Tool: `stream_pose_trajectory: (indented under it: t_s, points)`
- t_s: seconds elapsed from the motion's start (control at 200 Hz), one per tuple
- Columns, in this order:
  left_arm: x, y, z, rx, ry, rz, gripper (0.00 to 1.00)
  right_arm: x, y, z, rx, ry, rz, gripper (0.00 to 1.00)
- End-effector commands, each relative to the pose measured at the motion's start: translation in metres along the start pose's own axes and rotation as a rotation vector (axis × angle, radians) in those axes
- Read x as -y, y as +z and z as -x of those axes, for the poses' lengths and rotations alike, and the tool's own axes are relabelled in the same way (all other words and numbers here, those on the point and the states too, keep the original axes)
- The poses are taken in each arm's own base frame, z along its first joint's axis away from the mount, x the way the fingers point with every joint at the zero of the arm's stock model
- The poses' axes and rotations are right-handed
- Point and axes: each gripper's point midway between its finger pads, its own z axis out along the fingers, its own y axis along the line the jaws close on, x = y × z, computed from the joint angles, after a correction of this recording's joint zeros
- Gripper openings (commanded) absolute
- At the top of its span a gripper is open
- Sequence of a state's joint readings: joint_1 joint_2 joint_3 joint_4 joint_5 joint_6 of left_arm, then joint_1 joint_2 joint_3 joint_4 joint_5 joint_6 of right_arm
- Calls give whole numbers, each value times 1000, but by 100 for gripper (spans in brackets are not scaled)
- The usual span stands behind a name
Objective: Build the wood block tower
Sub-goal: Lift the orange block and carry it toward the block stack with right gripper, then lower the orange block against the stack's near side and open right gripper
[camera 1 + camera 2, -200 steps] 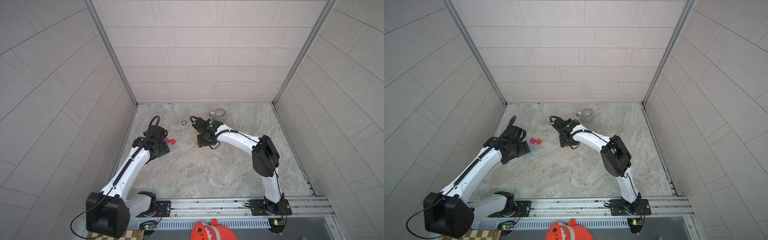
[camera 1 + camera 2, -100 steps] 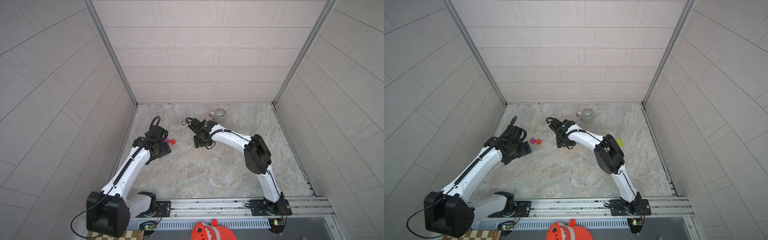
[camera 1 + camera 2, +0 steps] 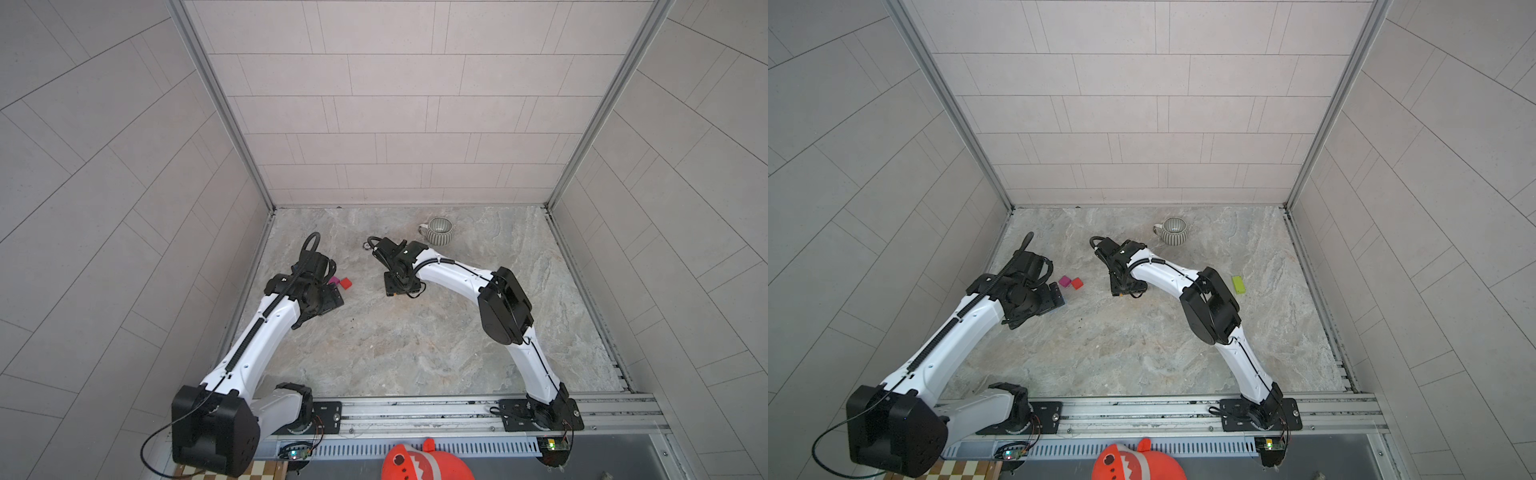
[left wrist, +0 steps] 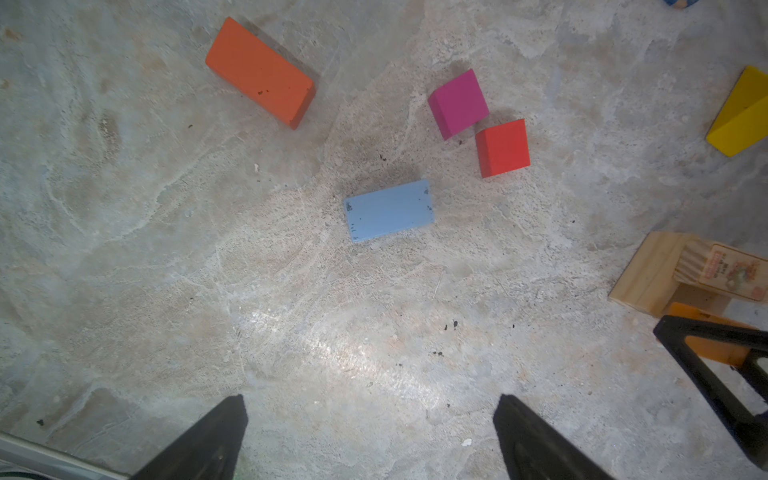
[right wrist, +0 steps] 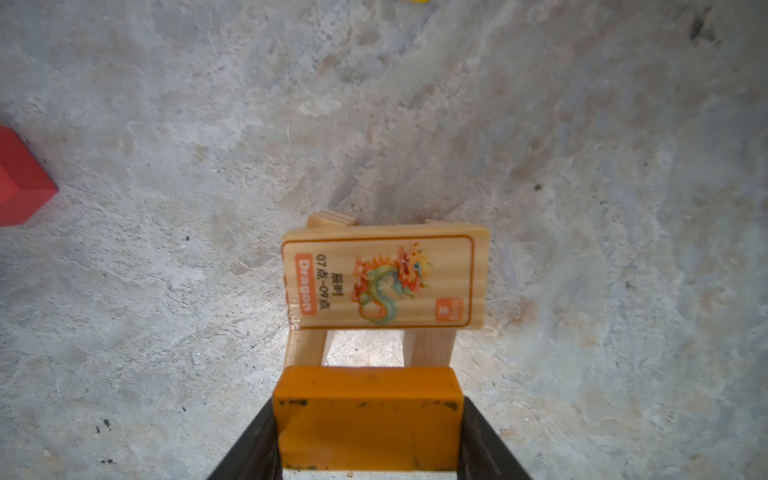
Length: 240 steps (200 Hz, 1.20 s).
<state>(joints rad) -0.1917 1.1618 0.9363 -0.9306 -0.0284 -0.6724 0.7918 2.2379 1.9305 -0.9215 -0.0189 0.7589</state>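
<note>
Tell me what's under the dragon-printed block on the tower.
Two plain wooden blocks, set apart, carry the dragon block, with bare floor showing between them. Their middle lengths are covered by it, and the orange block hides their near ends.

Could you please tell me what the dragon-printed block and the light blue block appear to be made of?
Dragon-printed block: apparently unpainted pale wood, grain stripes showing across its face; the picture looks printed or stuck on. Light blue block: probably wood under matte paint, with dark chips along its edges.
</note>
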Motion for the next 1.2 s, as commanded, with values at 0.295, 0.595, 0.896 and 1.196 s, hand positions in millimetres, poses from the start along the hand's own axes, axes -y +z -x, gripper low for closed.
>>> stream_pose_trajectory:
  t_s: [0.295, 0.595, 0.896, 1.196]
  points:
    - [0, -3, -1, 7, 10, -19, 100, 3, 4, 2, -3, 28, -28, 51]
    - [2, -4, -1, 11, 11, -31, 100, 4, 6, 6, -2, 33, -34, 52]
    - [3, -3, -1, 4, 11, -39, 100, 5, 7, 6, 4, 33, -45, 56]
    - [3, -3, -2, 2, 12, -39, 100, 5, 2, 9, 15, 31, -44, 64]
